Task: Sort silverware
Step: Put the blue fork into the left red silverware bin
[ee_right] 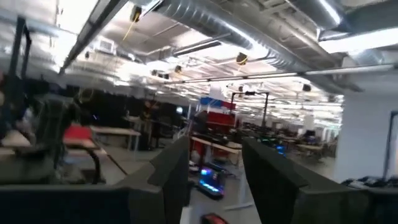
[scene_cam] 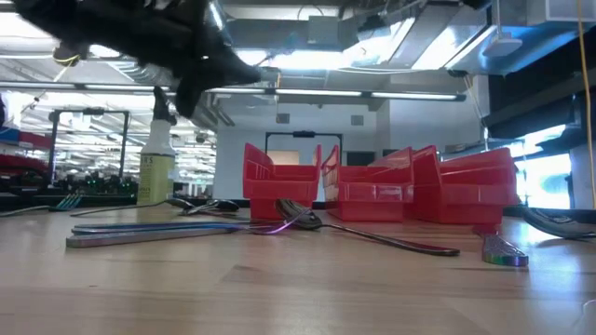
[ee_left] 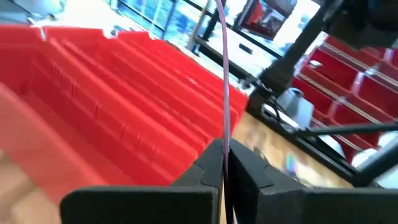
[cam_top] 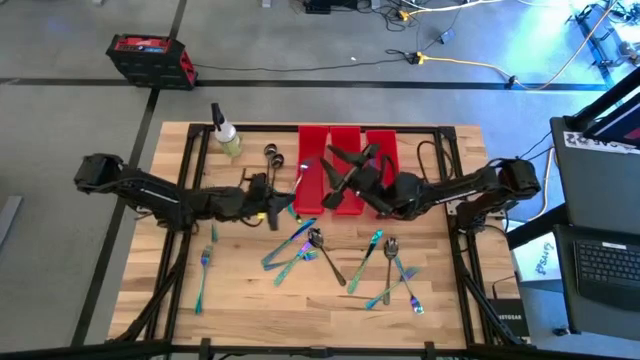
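Three long red bins (cam_top: 345,150) stand side by side at the table's far middle. My left gripper (cam_top: 285,203) (ee_left: 225,163) hovers just left of them, shut on a thin iridescent piece of silverware (ee_left: 224,81). My right gripper (cam_top: 345,165) (ee_right: 214,168) is open over the bins, tipped up toward the room, with nothing between its fingers. More silverware lies flat on the wood: a crossed cluster (cam_top: 300,245), another group (cam_top: 390,268), a lone piece (cam_top: 203,272) and two dark spoons (cam_top: 272,153). My left gripper pinches the thin piece between its two fingers, at one end (ee_left: 225,146). The wrist view shows it edge-on. The rest runs on past the fingertips toward the bins, and its free end (cam_top: 303,165) reaches over the left bin's edge. It is lifted clear of the table.
A spray bottle (cam_top: 225,132) with yellowish liquid stands at the far left, beside the dark spoons. A black frame (cam_top: 440,130) runs along the table's edges. Bare wood (cam_top: 250,300) lies near the front edge, between the silverware groups.
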{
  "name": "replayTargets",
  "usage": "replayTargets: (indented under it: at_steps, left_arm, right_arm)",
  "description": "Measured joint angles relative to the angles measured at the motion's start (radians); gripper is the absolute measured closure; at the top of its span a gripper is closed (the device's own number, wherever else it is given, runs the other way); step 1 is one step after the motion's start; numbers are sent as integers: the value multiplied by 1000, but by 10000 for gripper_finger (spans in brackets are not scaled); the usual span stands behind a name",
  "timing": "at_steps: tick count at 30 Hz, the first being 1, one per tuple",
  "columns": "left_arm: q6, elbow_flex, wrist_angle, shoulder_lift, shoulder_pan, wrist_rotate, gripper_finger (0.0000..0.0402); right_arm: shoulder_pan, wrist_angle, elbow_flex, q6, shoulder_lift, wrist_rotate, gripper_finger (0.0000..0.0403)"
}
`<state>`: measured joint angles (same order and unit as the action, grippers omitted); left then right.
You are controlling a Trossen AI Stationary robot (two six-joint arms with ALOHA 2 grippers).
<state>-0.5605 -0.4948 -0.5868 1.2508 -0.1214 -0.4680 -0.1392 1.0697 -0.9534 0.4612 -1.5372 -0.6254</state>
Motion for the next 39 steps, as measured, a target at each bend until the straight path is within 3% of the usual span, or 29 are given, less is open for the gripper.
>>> replayTargets:
  at_steps: [5, 10, 15, 19, 24, 33, 39]
  left_arm:
    - [-32, -163, 63, 171, 12, -140, 401]
    - [-128, -342, 238, 317, 20, -299, 401]
    - [-167, -526, 450, 417, 56, -372, 401]
    - [-305, -655, 682, 463, 116, -372, 401]
    - [-333, -768, 825, 509, 179, -304, 401]
    - [-466, -780, 980, 509, 214, -241, 401]
    - [-512, -780, 1005, 508, 192, -188, 401]
  right_arm:
    - [-6, -74, 88, 73, 158, -44, 269]
    - [-4, -142, 228, 98, 391, -74, 269]
    - [-4, -300, 316, 49, 564, -73, 269]
    - [-4, -421, 330, 45, 619, -99, 269]
    - [-4, -479, 330, 78, 626, -105, 269]
    - [-4, -543, 330, 156, 628, -217, 269]
    - [-4, -627, 329, 162, 628, -211, 269]
